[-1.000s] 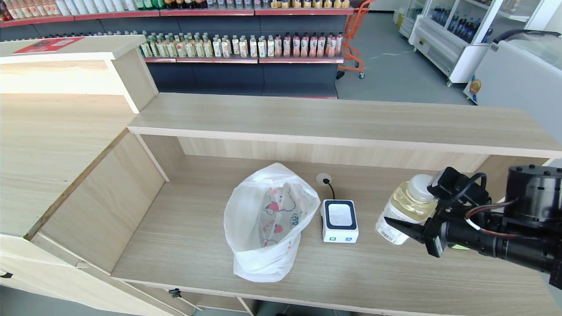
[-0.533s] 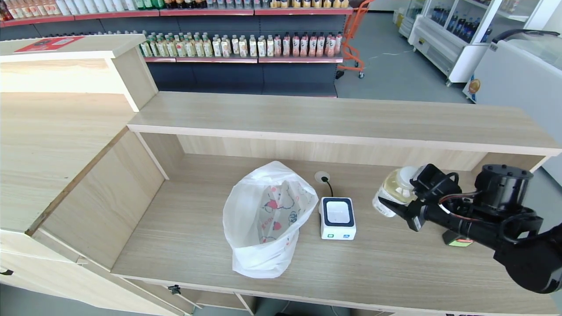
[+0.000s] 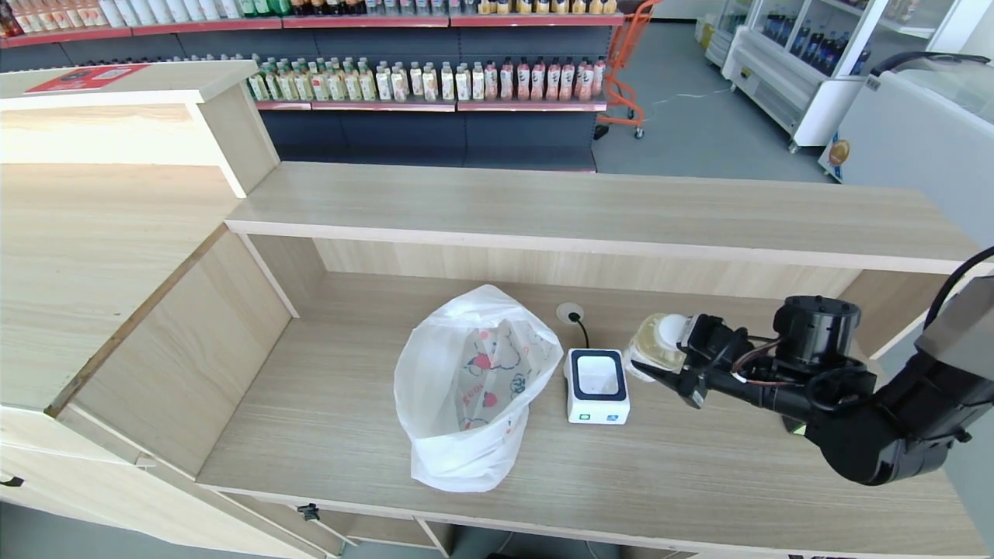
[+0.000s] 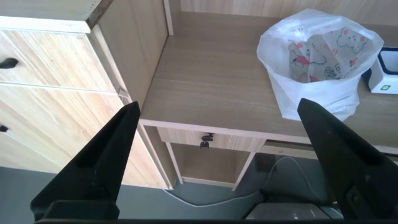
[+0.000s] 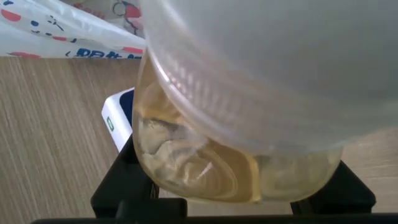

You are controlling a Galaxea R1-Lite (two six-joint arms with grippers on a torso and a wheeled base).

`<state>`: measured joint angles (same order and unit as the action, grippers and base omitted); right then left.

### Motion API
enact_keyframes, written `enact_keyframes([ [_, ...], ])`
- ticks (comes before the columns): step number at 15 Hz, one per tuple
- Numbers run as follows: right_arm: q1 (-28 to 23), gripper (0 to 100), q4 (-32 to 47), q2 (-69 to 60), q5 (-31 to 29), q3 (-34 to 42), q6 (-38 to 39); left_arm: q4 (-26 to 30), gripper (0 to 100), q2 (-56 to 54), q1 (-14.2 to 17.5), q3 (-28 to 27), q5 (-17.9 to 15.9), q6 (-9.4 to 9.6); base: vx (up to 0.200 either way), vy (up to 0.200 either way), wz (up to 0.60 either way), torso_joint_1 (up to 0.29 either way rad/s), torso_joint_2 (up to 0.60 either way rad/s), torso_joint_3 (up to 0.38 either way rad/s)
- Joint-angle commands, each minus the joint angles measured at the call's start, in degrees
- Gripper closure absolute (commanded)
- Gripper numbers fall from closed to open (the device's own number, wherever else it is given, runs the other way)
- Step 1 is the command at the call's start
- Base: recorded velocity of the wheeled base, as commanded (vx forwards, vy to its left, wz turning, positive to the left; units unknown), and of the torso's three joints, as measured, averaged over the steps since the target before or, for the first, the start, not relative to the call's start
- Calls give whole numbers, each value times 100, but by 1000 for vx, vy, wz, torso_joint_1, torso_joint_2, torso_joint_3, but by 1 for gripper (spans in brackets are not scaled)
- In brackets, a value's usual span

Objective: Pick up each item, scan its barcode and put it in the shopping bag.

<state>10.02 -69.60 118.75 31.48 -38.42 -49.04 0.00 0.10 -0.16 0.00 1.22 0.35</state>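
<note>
My right gripper [image 3: 658, 362] is shut on a clear bottle of pale yellow liquid [image 3: 651, 347] with a white cap, held low just right of the white barcode scanner [image 3: 597, 385]. In the right wrist view the bottle [image 5: 236, 130] looms close between the dark fingers, with a corner of the scanner [image 5: 119, 121] behind it. The white shopping bag [image 3: 472, 388] stands open left of the scanner. From the left wrist view, my left gripper [image 4: 224, 155] is open, hanging off the counter's front edge, well away from the bag [image 4: 320, 59].
A raised wooden ledge [image 3: 598, 217] runs along the back of the counter [image 3: 342, 419], and a side wall [image 3: 178, 349] closes the left. The scanner's cable goes to a round port [image 3: 572, 314]. A small green item [image 3: 792, 425] lies under the right arm.
The right arm has carried the bottle left and down toward the scanner, from well right of it to right beside it. The bag and scanner have stayed put.
</note>
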Motion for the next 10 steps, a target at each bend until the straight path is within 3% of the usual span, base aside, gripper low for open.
enact_keyframes([
  [1, 53, 100, -1, 342, 69, -218, -35, 0, 0, -1, -2, 0, 1, 0, 0, 0, 0, 0, 0, 0],
  [5, 97, 100, -1, 746, 377, -499, -730, 0, 0, -1, -2, 0, 1, 0, 0, 0, 0, 0, 0, 0],
  [10, 114, 100, -54, 1071, 614, -781, -826, 0, 0, -1, -2, 0, 1, 0, 0, 0, 0, 0, 0, 0],
])
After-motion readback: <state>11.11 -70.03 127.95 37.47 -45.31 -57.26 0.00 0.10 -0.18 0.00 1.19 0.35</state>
